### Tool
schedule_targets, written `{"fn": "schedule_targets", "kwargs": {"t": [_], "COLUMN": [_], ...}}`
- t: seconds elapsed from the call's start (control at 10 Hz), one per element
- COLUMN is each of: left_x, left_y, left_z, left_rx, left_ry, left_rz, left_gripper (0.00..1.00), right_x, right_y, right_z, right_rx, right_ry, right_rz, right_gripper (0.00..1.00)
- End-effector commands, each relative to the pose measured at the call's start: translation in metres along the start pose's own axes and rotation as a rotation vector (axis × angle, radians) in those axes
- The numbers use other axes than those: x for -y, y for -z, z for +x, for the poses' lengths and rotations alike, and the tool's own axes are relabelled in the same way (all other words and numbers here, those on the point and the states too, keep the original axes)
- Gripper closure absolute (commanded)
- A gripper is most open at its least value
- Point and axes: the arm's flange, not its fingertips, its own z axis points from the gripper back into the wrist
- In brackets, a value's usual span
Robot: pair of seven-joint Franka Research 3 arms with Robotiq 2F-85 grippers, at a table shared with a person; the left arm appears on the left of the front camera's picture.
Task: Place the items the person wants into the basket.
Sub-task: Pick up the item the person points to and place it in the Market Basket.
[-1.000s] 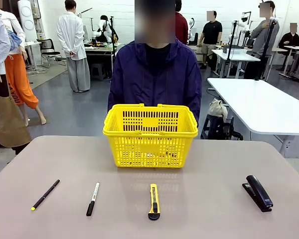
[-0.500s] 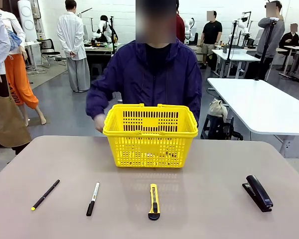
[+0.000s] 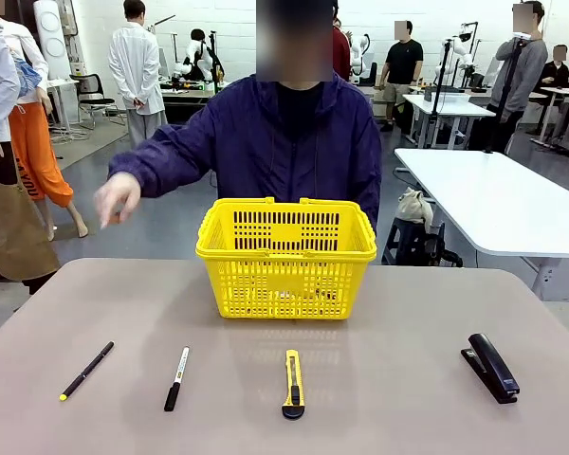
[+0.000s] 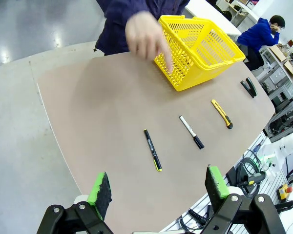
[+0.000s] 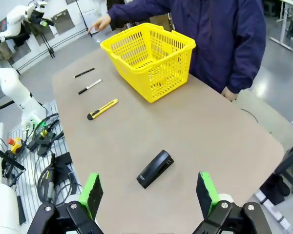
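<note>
1. Counter (image 3: 408, 379): broad and pale brown, everything lies on it.
2. The person (image 3: 294, 142) stands at the far edge, the person's hand (image 3: 119, 197) raised out to my left with a finger down.
3. Basket (image 3: 284, 275) sits far middle, right before the person.
4. My left hand (image 4: 158, 185) and my right hand (image 5: 149, 191) hover high, both spread wide, holding nothing.
5. Stapler (image 3: 493, 368): near right, well apart.
6. Utility knife (image 3: 293, 384): middle, between me and the basket.
7. Marker (image 3: 176, 378): left of the knife.
8. Pen (image 3: 86, 371): farthest left.
</note>
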Motion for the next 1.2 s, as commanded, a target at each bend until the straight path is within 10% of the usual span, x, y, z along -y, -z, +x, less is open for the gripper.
{"fn": "schedule_targets", "kwargs": {"t": [0.0, 1.1], "left_x": [-0.001, -0.001], "left_y": [-0.0015, -0.0015], "left_z": [-0.0002, -0.0002], "left_rx": [0.015, 0.015], "left_ry": [0.016, 0.016], "left_rz": [-0.014, -0.014], "left_gripper": [0.0, 0.0], "right_x": [0.002, 0.002], "right_y": [-0.0008, -0.0008], "right_z": [0.0008, 0.0008], "right_rx": [0.026, 0.026], "right_ry": [-0.017, -0.017], "right_rz": [0.01, 0.01], "right_gripper": [0.0, 0.0]}}
